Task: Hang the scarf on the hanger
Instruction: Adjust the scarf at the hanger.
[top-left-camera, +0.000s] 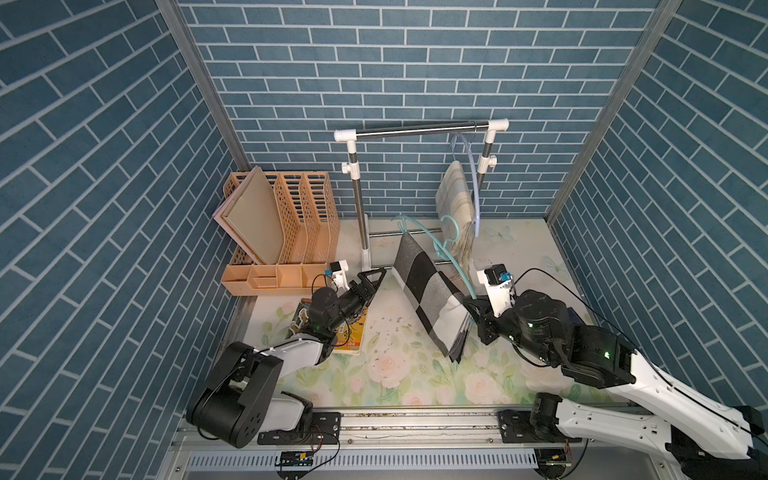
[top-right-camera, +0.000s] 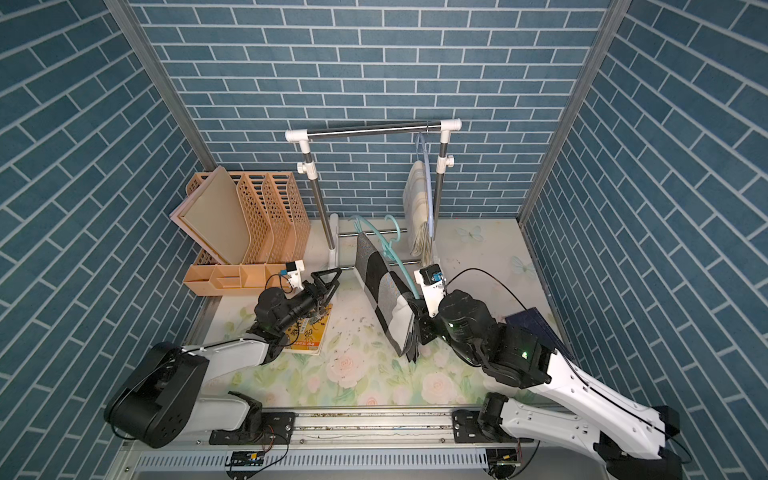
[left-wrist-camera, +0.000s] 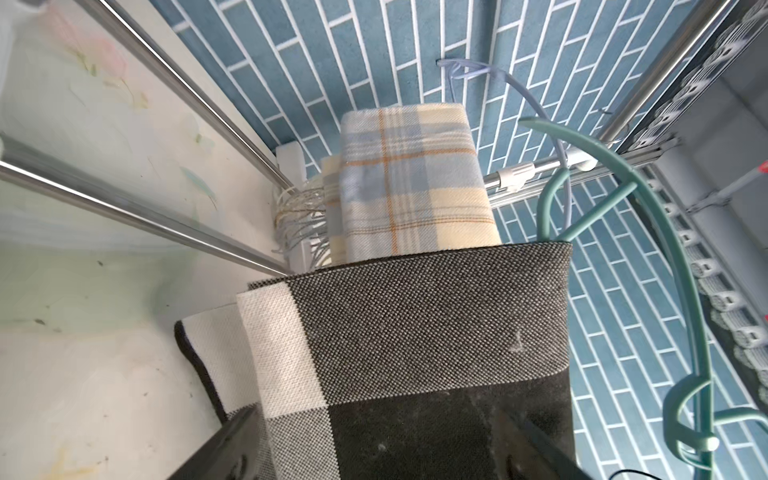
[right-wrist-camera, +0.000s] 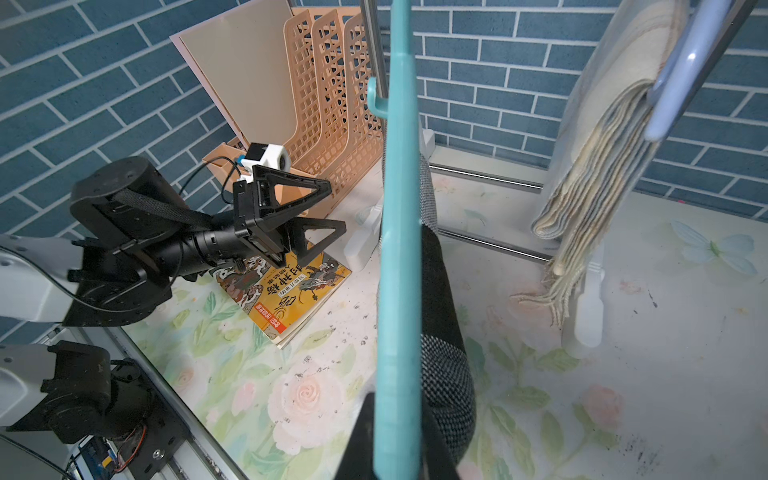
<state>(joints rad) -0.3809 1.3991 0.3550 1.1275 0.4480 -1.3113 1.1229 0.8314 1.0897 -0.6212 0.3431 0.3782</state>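
A teal hanger is held tilted above the table, with my right gripper shut on its lower end. The black, grey and white checked scarf is draped over it and hangs down toward the table. My left gripper is open just left of the scarf, pointing at its broad face. In the left wrist view the scarf fills the space just beyond the spread fingers, which hold nothing.
A clothes rack stands at the back, with a plaid scarf on a pale blue hanger at its right end. An orange file organizer stands back left. A yellow book lies under the left arm.
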